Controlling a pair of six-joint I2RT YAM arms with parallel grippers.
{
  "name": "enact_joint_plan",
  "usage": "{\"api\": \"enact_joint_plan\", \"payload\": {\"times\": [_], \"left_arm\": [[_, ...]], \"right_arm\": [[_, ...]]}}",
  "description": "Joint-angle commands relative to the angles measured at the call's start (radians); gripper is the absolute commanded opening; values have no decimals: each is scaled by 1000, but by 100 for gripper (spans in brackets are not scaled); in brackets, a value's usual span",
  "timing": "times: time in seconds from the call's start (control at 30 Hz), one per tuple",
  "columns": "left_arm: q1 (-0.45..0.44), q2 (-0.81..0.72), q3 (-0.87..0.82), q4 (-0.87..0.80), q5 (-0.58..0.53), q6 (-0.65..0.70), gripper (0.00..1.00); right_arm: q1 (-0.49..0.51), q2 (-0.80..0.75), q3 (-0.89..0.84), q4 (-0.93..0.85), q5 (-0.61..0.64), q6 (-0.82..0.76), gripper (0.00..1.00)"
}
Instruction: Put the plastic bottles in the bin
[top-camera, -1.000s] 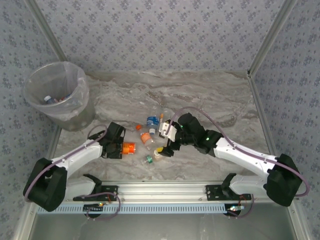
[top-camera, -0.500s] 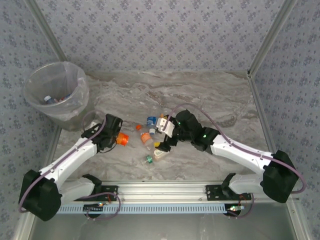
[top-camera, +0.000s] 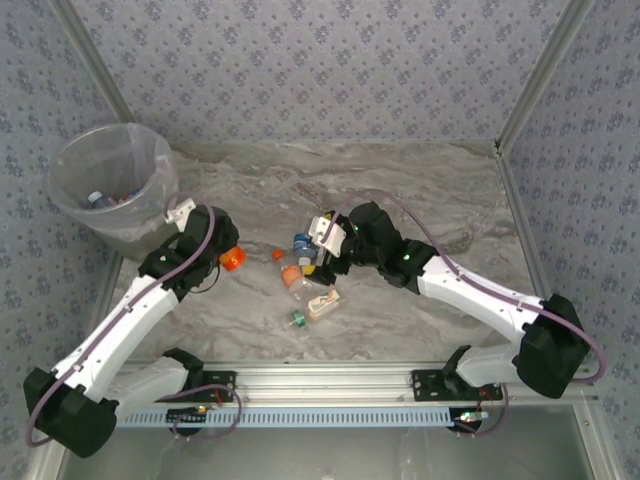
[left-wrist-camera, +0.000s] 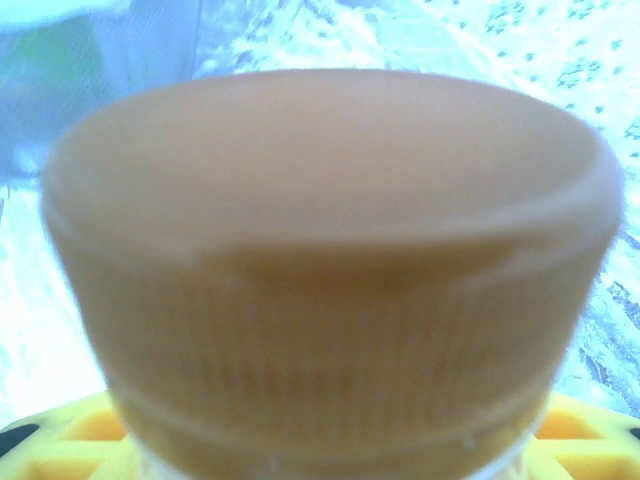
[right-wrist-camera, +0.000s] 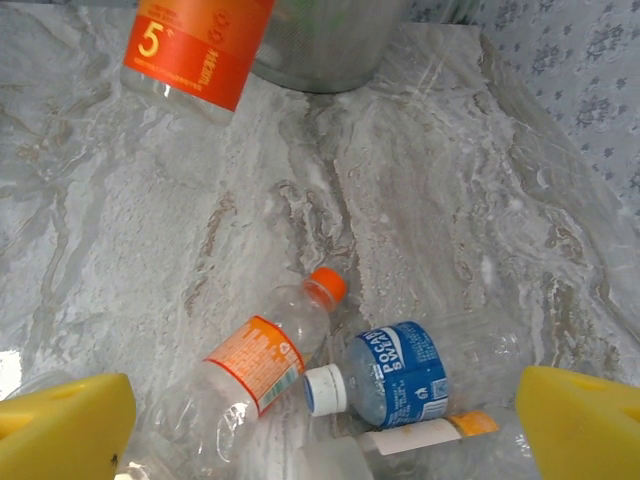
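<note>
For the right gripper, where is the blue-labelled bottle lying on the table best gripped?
Probably the labelled middle of the blue-labelled bottle, from above, fingers across its width. It lies on its side, and its white cap sits close to the orange-labelled bottle, leaving little room at that end.

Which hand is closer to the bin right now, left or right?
Left. The left hand, holding an orange-labelled bottle, is right beside the bin; the right hand sits open over the loose bottles, well to its right.
</note>
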Motion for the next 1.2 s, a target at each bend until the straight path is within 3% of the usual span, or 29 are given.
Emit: {"api": "enact_joint_plan", "payload": {"times": [0.0, 0.27, 0.57, 0.83, 1.0, 1.17], "left_arm": [[3, -7, 86, -2, -19, 177, 0], [5, 62, 341, 29, -18, 427, 0], [68, 192, 548, 147, -86, 577, 0], [238, 269, 717, 133, -90, 704, 0], [381, 238, 650, 317, -89, 777, 0], [539, 257, 658, 332, -58, 778, 0]], "right_arm": [[-10, 18, 48, -14, -13, -16, 100], [-24, 27, 68, 52, 1, 44, 100], [-26, 27, 50, 125, 27, 102, 100], [-27, 29, 37, 127, 35, 99, 100], [-28, 24, 37, 124, 36, 101, 100], [-28, 20, 30, 113, 47, 102, 100]]}}
